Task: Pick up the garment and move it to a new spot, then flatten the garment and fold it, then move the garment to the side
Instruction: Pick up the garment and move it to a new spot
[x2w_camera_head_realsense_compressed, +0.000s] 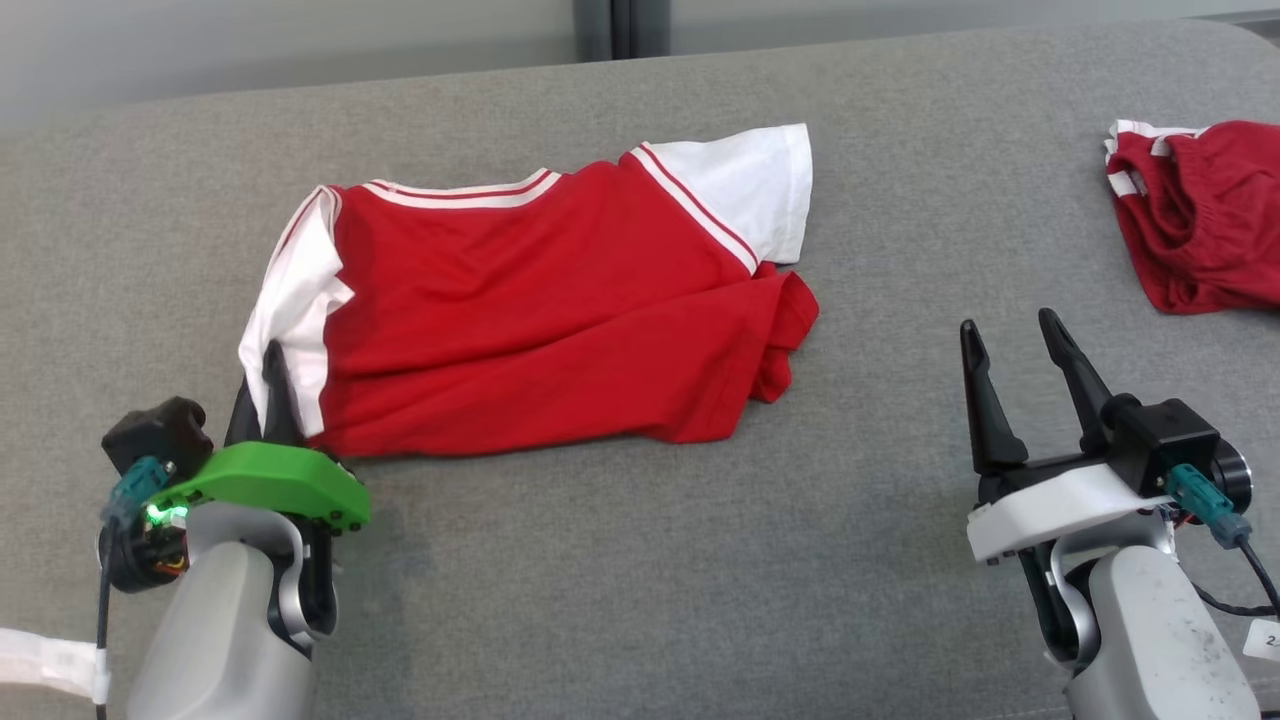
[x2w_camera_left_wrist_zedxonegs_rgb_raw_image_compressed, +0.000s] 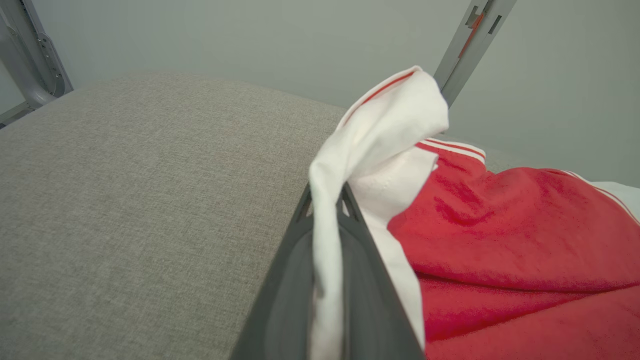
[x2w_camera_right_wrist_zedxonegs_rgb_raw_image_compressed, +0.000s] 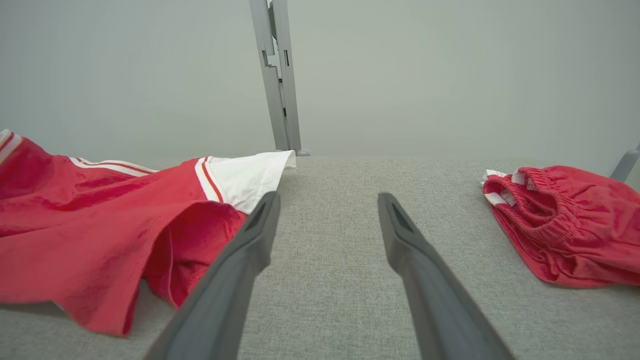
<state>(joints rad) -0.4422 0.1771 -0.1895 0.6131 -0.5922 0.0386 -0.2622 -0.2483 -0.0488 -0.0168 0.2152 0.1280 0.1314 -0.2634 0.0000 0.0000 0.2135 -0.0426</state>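
Red shirt with white sleeves (x2w_camera_head_realsense_compressed: 540, 310) lies rumpled, centre-left on grey fabric surface (x2w_camera_head_realsense_compressed: 640, 560). Left gripper (x2w_camera_head_realsense_compressed: 265, 370) is pinched on its near sleeve edge. Right gripper (x2w_camera_head_realsense_compressed: 1008, 322) is spread wide, empty, between the shirt and bunched red shorts (x2w_camera_head_realsense_compressed: 1195, 215).

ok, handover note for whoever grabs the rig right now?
Left tool: shut on the white sleeve at the shirt's left edge.
Right tool: open, empty, between the shirt and the red shorts.
The shirt lies spread on the grey surface but rumpled, with its right hem bunched.
Done: sleeve gripped. Can't tell whether the move to a new spot is done.
Left: flatten, fold, move aside.
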